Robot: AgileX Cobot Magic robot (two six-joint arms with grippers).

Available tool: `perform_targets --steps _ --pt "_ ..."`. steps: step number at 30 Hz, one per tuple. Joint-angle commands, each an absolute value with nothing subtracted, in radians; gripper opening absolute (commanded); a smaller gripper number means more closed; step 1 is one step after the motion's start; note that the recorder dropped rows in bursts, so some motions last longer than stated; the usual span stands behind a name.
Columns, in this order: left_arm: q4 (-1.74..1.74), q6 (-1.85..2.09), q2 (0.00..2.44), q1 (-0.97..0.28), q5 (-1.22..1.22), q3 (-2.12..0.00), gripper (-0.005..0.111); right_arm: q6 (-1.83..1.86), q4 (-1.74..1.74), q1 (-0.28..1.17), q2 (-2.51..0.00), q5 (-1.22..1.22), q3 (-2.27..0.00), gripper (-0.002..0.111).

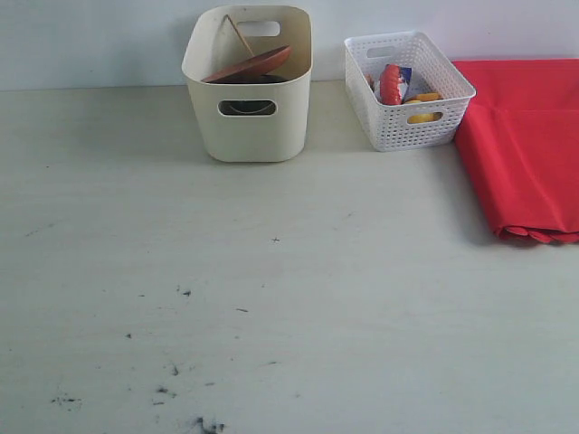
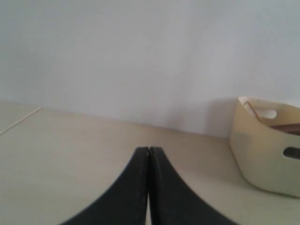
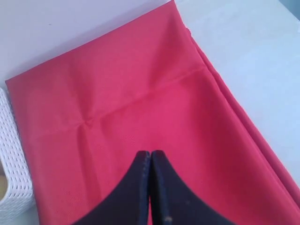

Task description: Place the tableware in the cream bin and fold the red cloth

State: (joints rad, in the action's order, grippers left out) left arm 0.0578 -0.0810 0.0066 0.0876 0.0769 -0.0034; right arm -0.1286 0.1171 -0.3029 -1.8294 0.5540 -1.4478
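Now my right gripper (image 3: 150, 154), jaws pressed together and empty, hangs over the large bright red fabric cloth (image 3: 140, 103) beside the white lattice basket (image 3: 11, 159); soft and limp, it probably wants pinching at a corner.

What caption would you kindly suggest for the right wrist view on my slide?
Shut right gripper over the folded red cloth, with the white lattice basket beside it.

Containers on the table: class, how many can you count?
2. The cream bin stands at the back centre; the white basket stands just right of it, beside the red cloth. None appears hidden.
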Motion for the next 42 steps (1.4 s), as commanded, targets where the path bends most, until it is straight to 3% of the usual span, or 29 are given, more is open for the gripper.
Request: perform_targets --steps 1,42 --pt "-0.015 -0.157 0.000 0.090 0.179 0.000 0.003 -0.131 0.121 -0.302 -1.820 0.542 -1.444 0.000" --pt "0.032 -0.055 0.000 0.090 0.258 0.000 0.003 -0.131 0.121 -0.302 -1.820 0.521 -1.444 0.000"
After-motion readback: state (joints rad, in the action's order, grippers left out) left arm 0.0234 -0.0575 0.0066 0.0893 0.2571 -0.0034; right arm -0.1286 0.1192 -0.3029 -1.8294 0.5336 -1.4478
